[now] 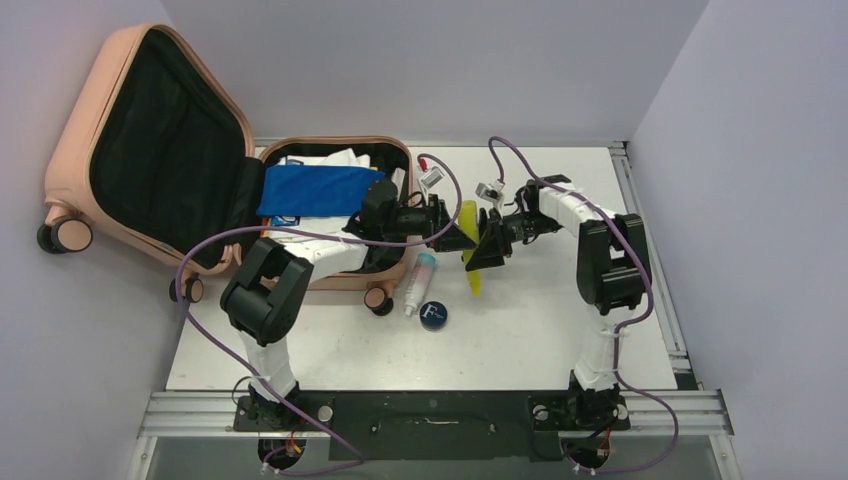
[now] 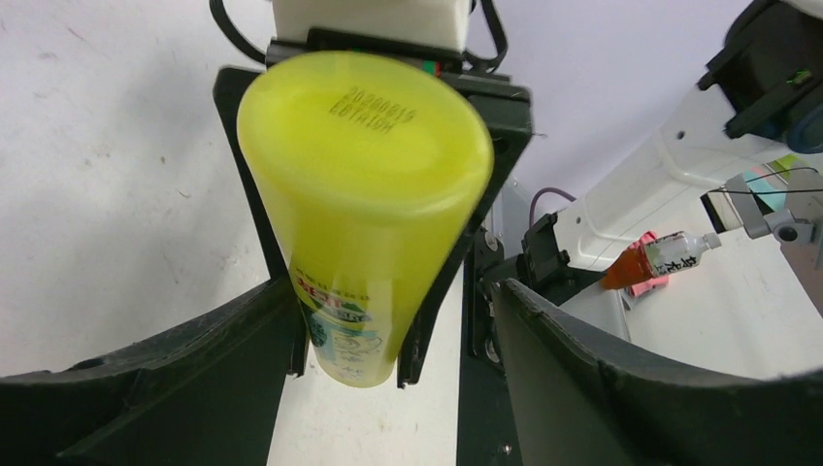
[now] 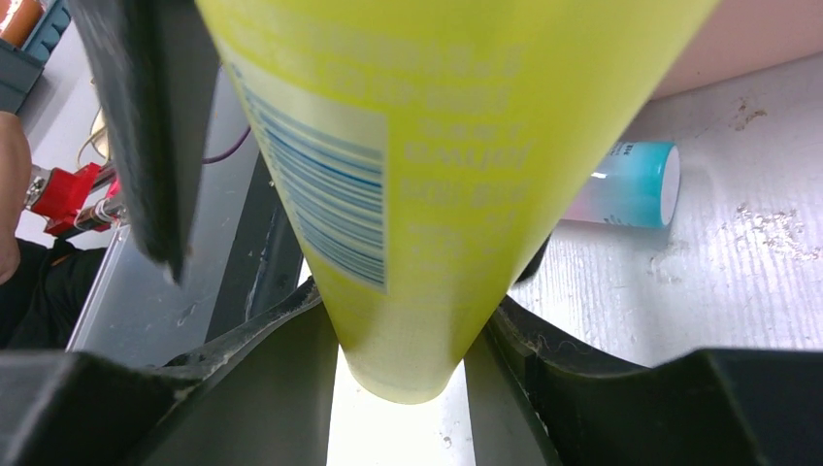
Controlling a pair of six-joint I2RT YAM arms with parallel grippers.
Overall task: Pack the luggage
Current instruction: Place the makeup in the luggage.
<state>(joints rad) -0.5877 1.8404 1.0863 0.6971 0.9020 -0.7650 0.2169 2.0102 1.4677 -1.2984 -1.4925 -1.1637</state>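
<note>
Luggage, a salmon-pink hard-shell suitcase with black lining, lies open at the far left of the white table. Its lid is raised toward the left wall and a blue cloth lies in the lower half. Just right of it, the right pincer pinches a bright yellow plastic bottle, both fingers pressed on its sides. The left pincer faces it, spread wide around the same bottle with a gap on one side. Nearer, on the table, lie a white-and-turquoise tube and a round dark blue tin.
</note>
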